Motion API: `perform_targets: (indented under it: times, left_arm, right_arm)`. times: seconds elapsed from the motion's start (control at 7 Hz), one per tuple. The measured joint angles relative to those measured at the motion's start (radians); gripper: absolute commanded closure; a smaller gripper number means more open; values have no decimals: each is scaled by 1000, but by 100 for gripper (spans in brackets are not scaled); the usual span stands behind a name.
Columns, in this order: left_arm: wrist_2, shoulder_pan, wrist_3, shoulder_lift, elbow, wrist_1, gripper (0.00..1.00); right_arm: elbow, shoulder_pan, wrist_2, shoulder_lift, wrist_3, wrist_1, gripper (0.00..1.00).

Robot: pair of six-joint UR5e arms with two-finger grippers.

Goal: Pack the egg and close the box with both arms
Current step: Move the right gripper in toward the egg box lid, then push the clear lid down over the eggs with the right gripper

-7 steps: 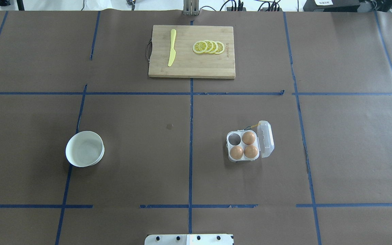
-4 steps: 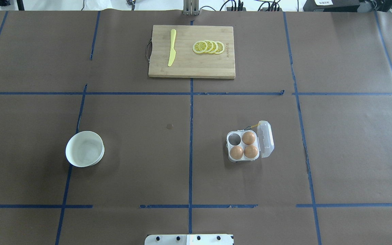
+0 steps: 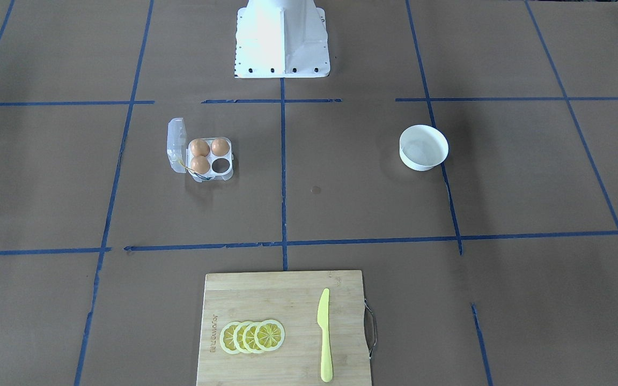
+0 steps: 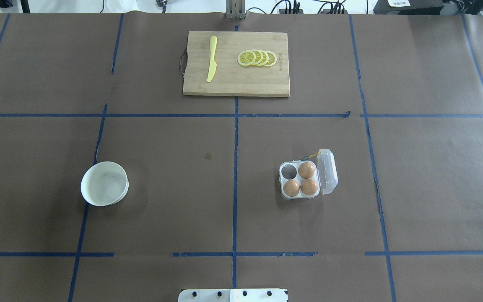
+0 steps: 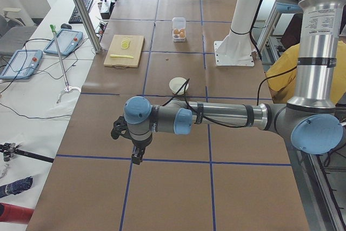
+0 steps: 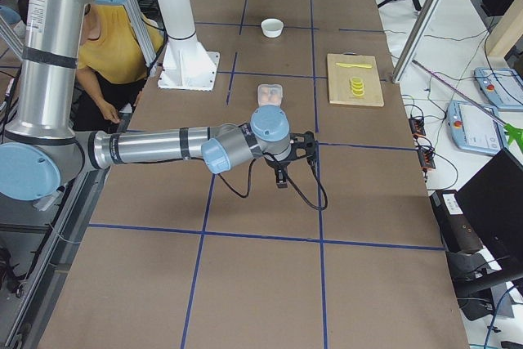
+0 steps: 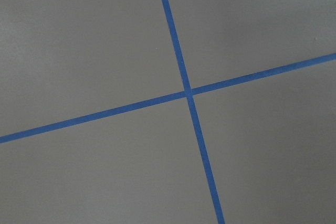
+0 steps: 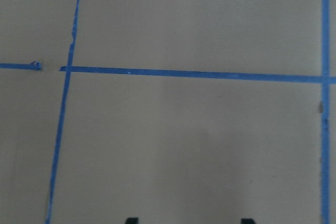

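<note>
The clear box stands right of the table's middle, its hinged lid open to the right, a thin yellow string at its far edge. Three tan-brown eggs fill three cups; the far-left cup is empty. The box also shows in the front view. My left gripper shows only in the left side view, far from the box; I cannot tell if it is open. My right gripper hangs over bare table; in the right wrist view its fingertips stand wide apart with nothing between them.
A round white bowl sits on the table's left, nothing visible in it. A wooden cutting board at the far edge carries a yellow knife and lemon slices. The white pedestal base stands at the near edge.
</note>
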Motion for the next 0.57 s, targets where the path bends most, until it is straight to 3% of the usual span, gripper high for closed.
perform_targets:
  times: [0.29,0.57]
  left_arm:
    - [-1,1,0,-1,-1,-1,0]
    - [-2,1,1,-2,-2,-2,0]
  right_arm:
    - [4,-158,-17,6,309,194,100]
    - [5,-292,-69,63,481,270,100]
